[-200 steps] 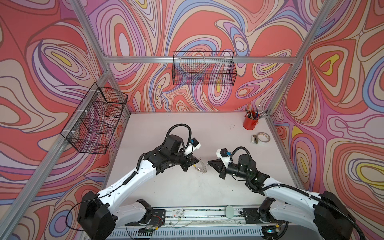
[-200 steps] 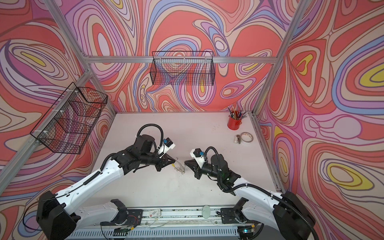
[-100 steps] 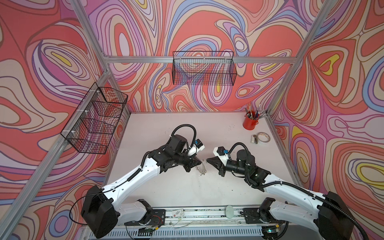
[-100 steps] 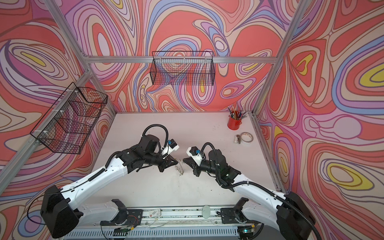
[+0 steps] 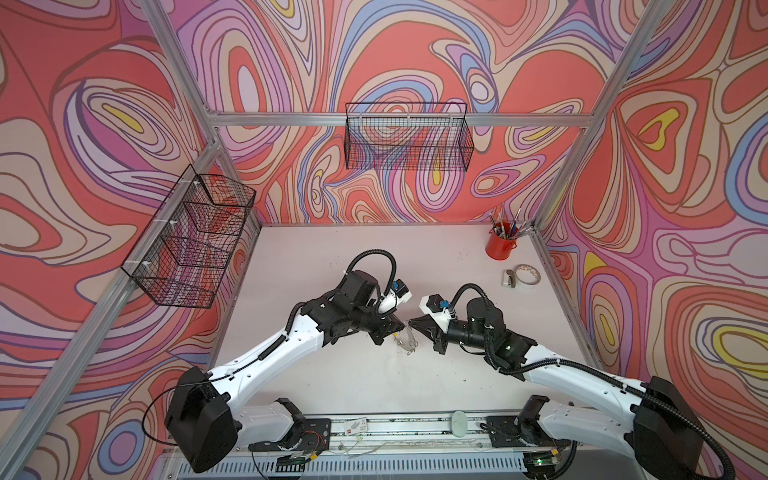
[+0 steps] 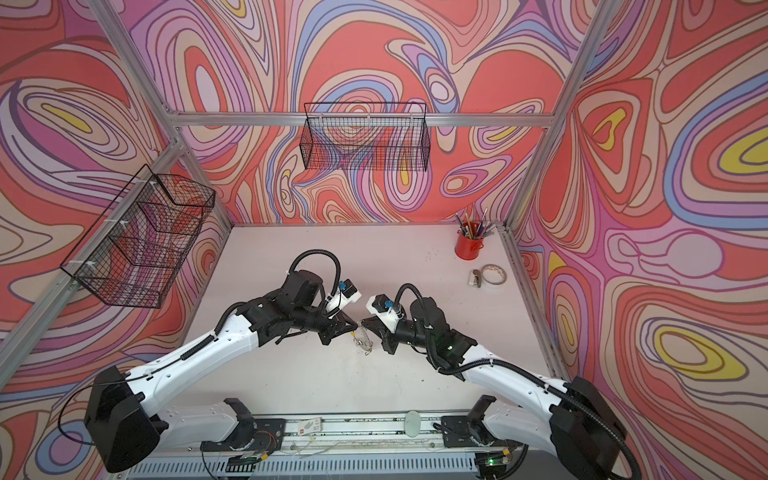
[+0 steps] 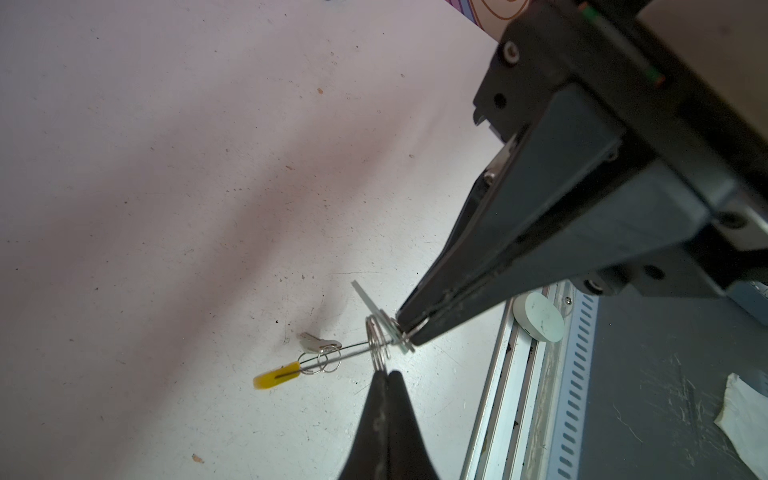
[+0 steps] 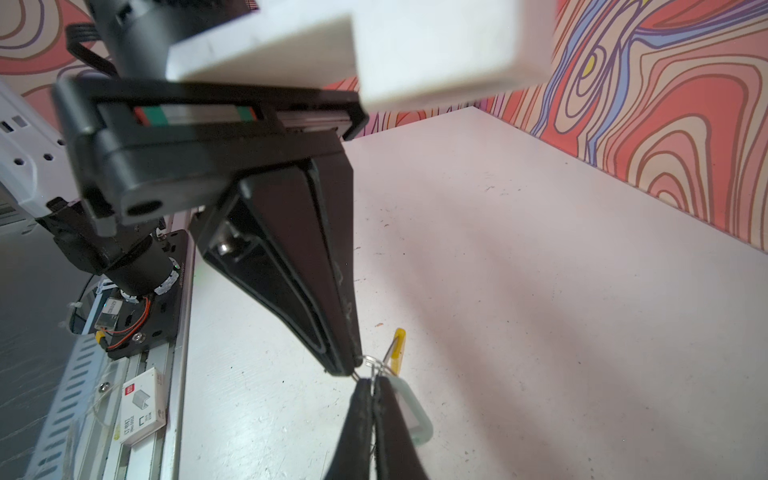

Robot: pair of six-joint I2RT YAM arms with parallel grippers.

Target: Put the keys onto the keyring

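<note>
Both sets of jaws: pressed tight, nose to nose.
Left gripper (image 7: 384,376): clamped on the keyring (image 7: 376,347).
Keyring: held between the tips, mid-scene, yellow sleeve (image 7: 276,376) outermost.
Keys (image 7: 320,341): one dangles from the ring; a pale tag (image 8: 411,411) lies against the right finger.
Right gripper (image 7: 409,332): clamped on the ring wire; tag too, I cannot tell.

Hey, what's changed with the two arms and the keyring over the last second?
The left gripper moved right and the right gripper moved left in both top views, so the gap between their tips has narrowed. Nothing was grabbed or let go: both stay shut on the keyring, which hangs in much the same spot between them. The red pen cup and the tape roll have not moved.
</note>
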